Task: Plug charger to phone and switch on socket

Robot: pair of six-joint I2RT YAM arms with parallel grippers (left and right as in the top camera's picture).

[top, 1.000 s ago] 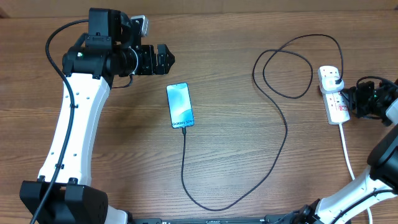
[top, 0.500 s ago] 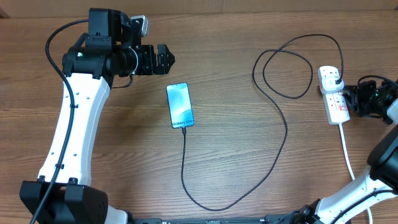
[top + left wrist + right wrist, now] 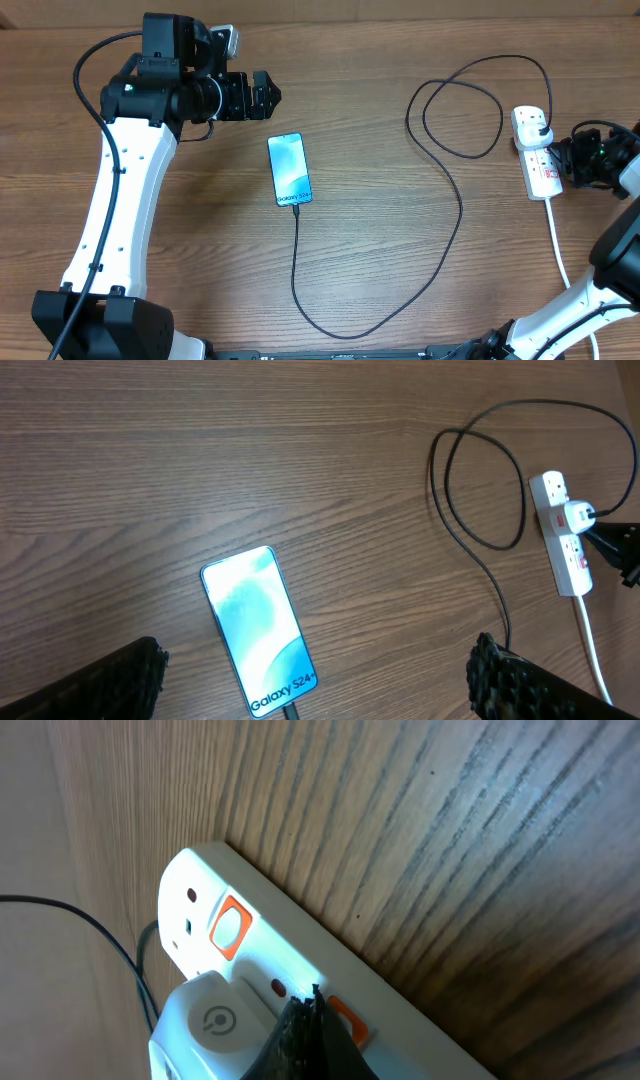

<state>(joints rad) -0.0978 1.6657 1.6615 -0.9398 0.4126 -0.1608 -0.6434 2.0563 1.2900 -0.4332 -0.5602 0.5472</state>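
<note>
One slim, black-edged phone (image 3: 290, 170) with a blue-teal screen lay mid-way across the wooden table (image 3: 220, 280). One thin black charger cable (image 3: 461, 205) met its lower edge, swept round and looped toward one white power strip (image 3: 544, 178) at the far right. Two orange-red switches (image 3: 229, 928) showed on the strip, with a white plug block (image 3: 205, 1025) beside them. The left gripper (image 3: 270, 97) hovered up-left of the phone, fingers spread wide and holding nothing, with bare wood all around it. The right gripper (image 3: 563, 160) had its fingers pinched together, the tip at the strip just beside one switch.
</note>
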